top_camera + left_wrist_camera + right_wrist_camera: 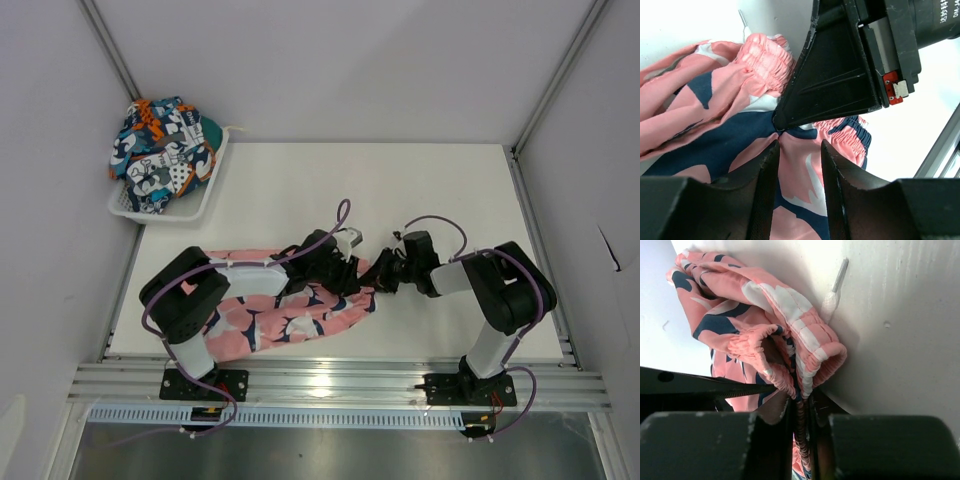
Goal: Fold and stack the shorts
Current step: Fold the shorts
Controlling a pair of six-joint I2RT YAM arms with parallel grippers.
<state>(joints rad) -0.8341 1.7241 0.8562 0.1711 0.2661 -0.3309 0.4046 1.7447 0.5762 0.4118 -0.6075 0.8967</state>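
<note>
On the white table (400, 190), the biggest thing we see is the pink shorts (270, 322). They lie crumpled near the front edge, left of centre, with the left arm reaching across them. Their right end is bunched up where the two grippers meet, close to the middle of the table.

In the far left corner stands a white basket (205, 197). The patchwork shorts (160, 150) sit in it as a loose heap rising above its rim, well apart from the pink pair.

The right gripper (801, 410) comes in from the right, and its jaws are closed tight on the pink shorts. From its wrist camera we see the gathered waistband (810, 350) running down into the thin slit between the fingers, with the rest of the fabric spilling away above them.

The left gripper (800, 150) sits just beside the right one, almost tip to tip. From its wrist camera we see its fingers (765, 185) a narrow gap apart. Pink and navy fabric shows between them, and we cannot see any fold pinched there. The dark tip of the right gripper touches the cloth just above that gap.

Smallest, a white drawstring tip (837, 282) lies on the bare table just beside the waistband.
</note>
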